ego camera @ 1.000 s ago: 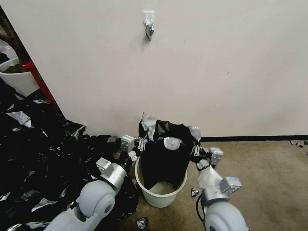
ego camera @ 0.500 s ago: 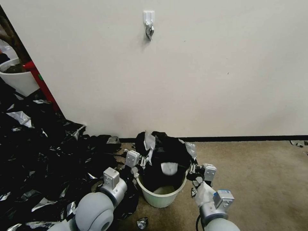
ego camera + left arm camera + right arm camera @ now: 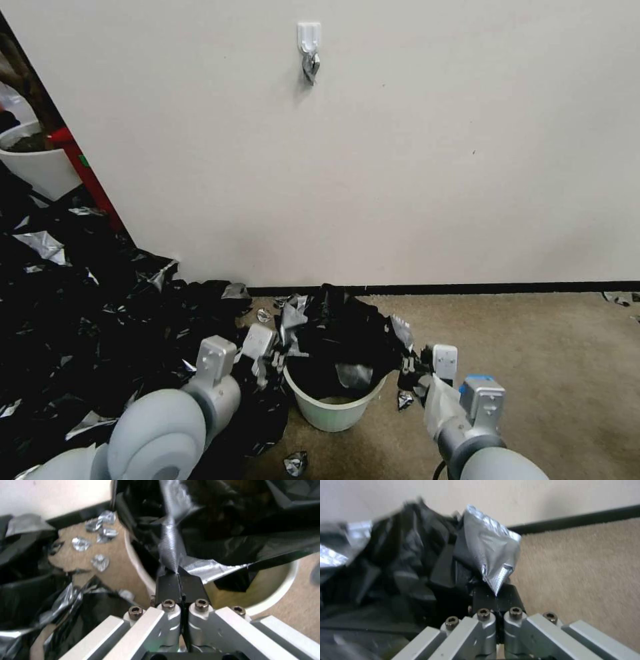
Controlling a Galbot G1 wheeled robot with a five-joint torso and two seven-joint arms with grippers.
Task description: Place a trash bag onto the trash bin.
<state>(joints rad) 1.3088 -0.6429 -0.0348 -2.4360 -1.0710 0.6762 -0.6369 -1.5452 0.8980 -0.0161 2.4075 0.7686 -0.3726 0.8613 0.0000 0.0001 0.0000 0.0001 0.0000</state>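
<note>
Left gripper (image 3: 285, 347) low and left of centre in the head view, pressed together on the left edge of the trash bag (image 3: 347, 330); right gripper (image 3: 408, 365) low and right of centre, pinching the opposite edge. Holds the bag bunched over the mouth of the trash bin (image 3: 332, 415), at bottom centre, with part of the film hanging inside and the near rim bare. Counts one bag, one bin, two grippers. Adds a big heap of black sheeting (image 3: 100, 320) across the lower left, a white tub (image 3: 37, 170) at the upper left edge, one wall hook (image 3: 309, 37) at top centre, and two small scraps (image 3: 295, 461) on the carpet close to the bin.

Left wrist view: left gripper (image 3: 178, 576) closed to a hairline on a twisted silvery strip of the trash bag (image 3: 216, 530), just above the cream rim of the trash bin (image 3: 288, 578). Shows about four silver scraps (image 3: 100, 561) on the carpet beyond the bin.

Right wrist view: right gripper (image 3: 496, 593) clamped on a folded silvery corner of the trash bag (image 3: 403, 562), over carpet.

Judged by its look: very light, limp, slick film; probably tears or slips under a hard pull. Best taken at the mouth hem, at two opposite points, as gripped now.
</note>
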